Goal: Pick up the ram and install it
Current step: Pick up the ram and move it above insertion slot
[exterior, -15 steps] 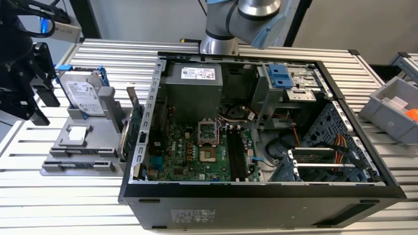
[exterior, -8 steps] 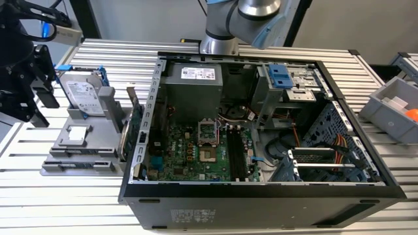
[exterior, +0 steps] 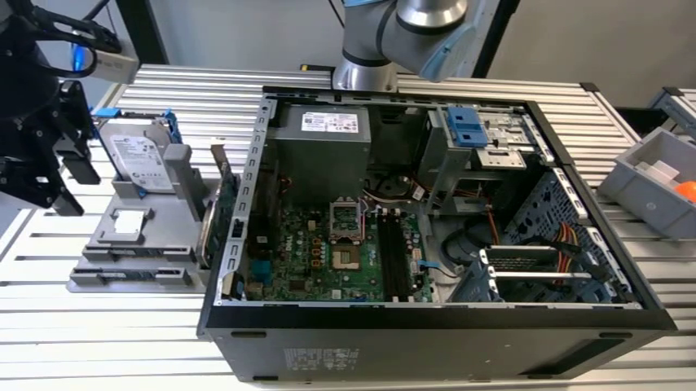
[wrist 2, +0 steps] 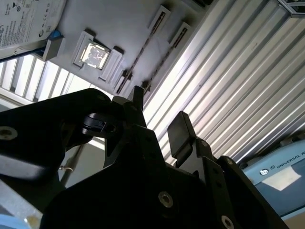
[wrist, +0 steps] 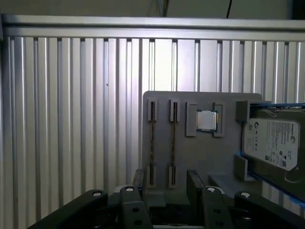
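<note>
My gripper (exterior: 68, 183) hangs at the exterior view's left edge, above and beside the grey parts holder (exterior: 130, 244). In both wrist views its two black fingers (wrist: 194, 183) stand apart with nothing between them, so the gripper (wrist: 167, 180) (wrist 2: 157, 106) is open. Beneath them the holder (wrist: 200, 157) has two long narrow slots. Each slot carries a thin dark strip seen edge-on, which I take to be the ram (wrist: 152, 143) (wrist 2: 143, 51). The gripper is clear of it. The open computer case (exterior: 435, 314) shows its motherboard and dark ram slots (exterior: 392, 257).
On the holder also sit a silver hard drive in a blue frame (exterior: 139, 155) (wrist: 274, 143) and a small square chip (wrist: 206, 120). A green card with a metal bracket (exterior: 221, 213) stands against the case's side. Grey bins (exterior: 658, 183) sit at the exterior view's right, on a ribbed metal table (exterior: 109, 342).
</note>
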`<state>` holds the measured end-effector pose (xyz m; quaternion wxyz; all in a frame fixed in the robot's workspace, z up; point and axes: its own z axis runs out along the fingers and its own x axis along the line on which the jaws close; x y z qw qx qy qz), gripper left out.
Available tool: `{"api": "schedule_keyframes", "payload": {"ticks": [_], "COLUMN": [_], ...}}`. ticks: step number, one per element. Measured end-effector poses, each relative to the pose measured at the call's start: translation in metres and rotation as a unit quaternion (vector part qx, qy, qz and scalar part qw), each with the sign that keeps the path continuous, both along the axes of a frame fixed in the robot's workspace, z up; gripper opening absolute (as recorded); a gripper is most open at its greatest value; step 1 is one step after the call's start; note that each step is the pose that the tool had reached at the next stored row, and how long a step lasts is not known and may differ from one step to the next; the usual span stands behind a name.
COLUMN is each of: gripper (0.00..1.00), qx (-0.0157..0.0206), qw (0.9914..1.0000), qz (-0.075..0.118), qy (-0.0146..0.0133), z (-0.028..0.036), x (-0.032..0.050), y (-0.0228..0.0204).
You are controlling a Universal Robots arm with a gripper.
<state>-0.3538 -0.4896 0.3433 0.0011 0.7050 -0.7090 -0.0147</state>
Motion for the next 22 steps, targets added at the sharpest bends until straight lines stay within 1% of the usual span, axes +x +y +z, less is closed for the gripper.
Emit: {"api": "schedule_keyframes", "payload": {"ticks": [4,13,22], "gripper": [1.00,1.00,1.00], "qx": [0.0001,0.0000,-0.0001], "qw": [1.00000,1.00000,1.00000], "qz": [0.000,0.000,0.000], "qy": [-0.0030,-0.0031,-0.0031], "z": [-0.0032,-0.0091,-0.0184], "x": [0.0000,-0.0008,-0.0016], "y": [-0.0003,-0.0003,-0.0003]}}
